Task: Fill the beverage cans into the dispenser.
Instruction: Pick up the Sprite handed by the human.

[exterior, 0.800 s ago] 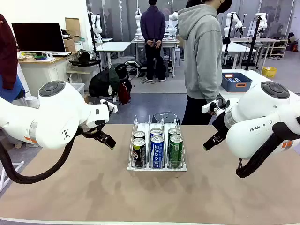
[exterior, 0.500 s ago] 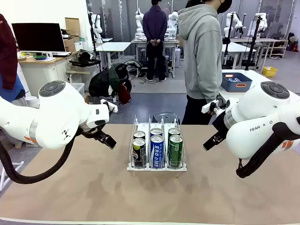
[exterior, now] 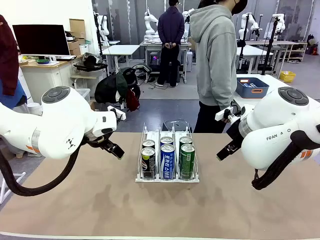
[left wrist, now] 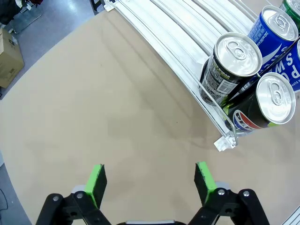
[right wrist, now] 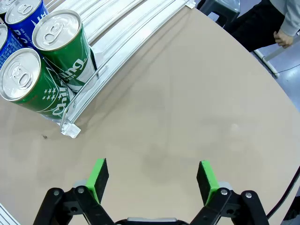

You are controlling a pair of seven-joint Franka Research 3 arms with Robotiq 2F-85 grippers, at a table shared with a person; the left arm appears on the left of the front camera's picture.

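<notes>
The dispenser [exterior: 167, 177] stands mid-table with several beverage cans upright in its three lanes: black cans [exterior: 148, 162] on the left, blue ones [exterior: 167, 161] in the middle, green ones [exterior: 187, 161] on the right. My left gripper [left wrist: 150, 182] hovers open over bare table beside the rack's left corner [left wrist: 224, 143], near the black cans [left wrist: 233, 65]. Mirroring it on the other side, my right gripper [right wrist: 152, 180] is open and holds nothing, with the green cans [right wrist: 61, 44] close to the rack's right corner [right wrist: 70, 129].
A person in a grey hoodie [exterior: 216, 55] stands at the far edge, hands down. A blue bin [exterior: 252, 87] rests on another table behind. Brown tabletop [exterior: 165, 210] lies open in front of the rack and on both sides.
</notes>
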